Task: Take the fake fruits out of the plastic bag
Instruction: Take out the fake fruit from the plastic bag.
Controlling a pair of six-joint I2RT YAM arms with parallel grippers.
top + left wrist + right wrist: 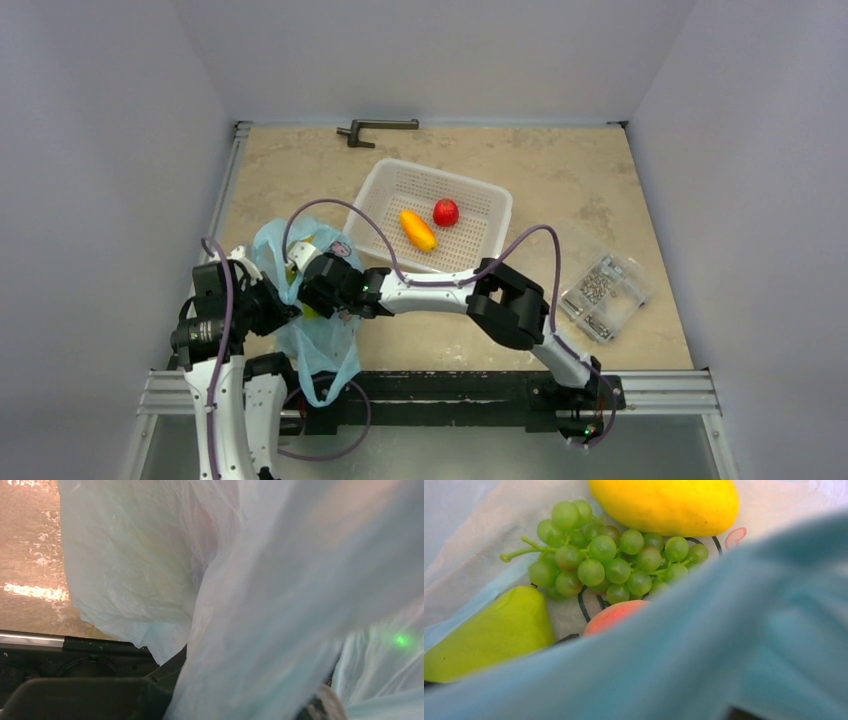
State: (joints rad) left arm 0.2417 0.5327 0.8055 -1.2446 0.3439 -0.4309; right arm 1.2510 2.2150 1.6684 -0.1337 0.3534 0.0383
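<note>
The light blue plastic bag [318, 345] lies at the near left, its mouth held up. My left gripper [272, 306] is closed on the bag's left edge; in the left wrist view the bag's film [280, 605] hangs in loose folds across most of the picture. My right gripper [322, 286] reaches into the bag's mouth, and its fingers are hidden by film [724, 655]. Inside the bag lie a green grape bunch [609, 560], a yellow oblong fruit [666, 502], a green fruit [494, 632] and a red-orange peach [616, 615]. An orange-yellow fruit [418, 230] lies in the basket.
The white perforated basket [480, 205] stands behind the right arm and also holds a small red fruit [446, 212]. A clear box of metal parts [600, 285] sits at the right. A dark metal tool [375, 128] lies at the back wall.
</note>
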